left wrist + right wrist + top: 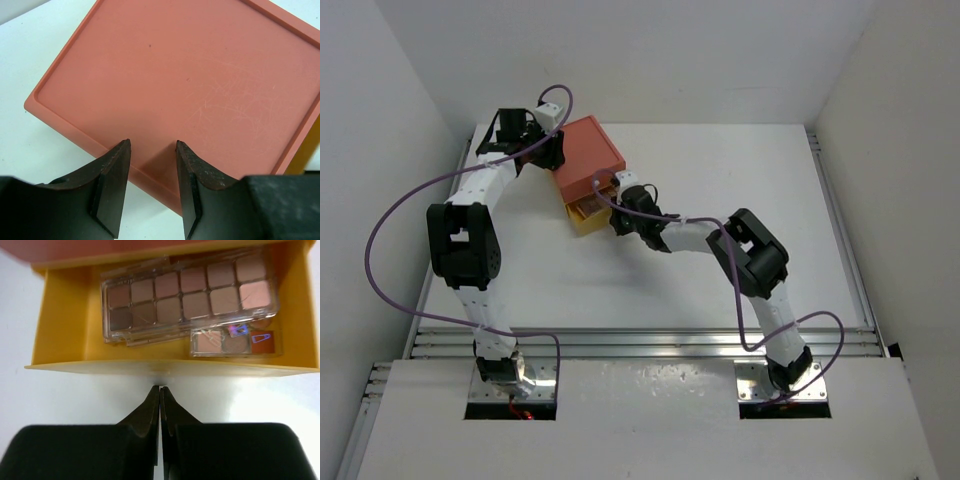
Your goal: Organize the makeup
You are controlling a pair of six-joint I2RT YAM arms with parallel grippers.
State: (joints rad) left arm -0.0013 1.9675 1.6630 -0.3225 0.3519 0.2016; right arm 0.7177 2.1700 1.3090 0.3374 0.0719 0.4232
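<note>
The makeup in view is two eyeshadow palettes lying in the open yellow drawer (60,315). A large clear one (190,295) holds brown and pink pans, and a small one (232,340) lies in front of it. My right gripper (160,388) is shut with nothing between its fingers, its tips against the drawer's front wall. From above, the right gripper (612,207) sits at the drawer (582,218) under the orange box (588,155). My left gripper (152,145) is open, its fingers over the near edge of the box lid (190,75). The left gripper (550,158) is at the box's left side.
The box stands at the back left of the white table (740,200). White walls close in the left, back and right sides. A metal rail (650,345) runs along the table's near edge. Purple cables loop from both arms.
</note>
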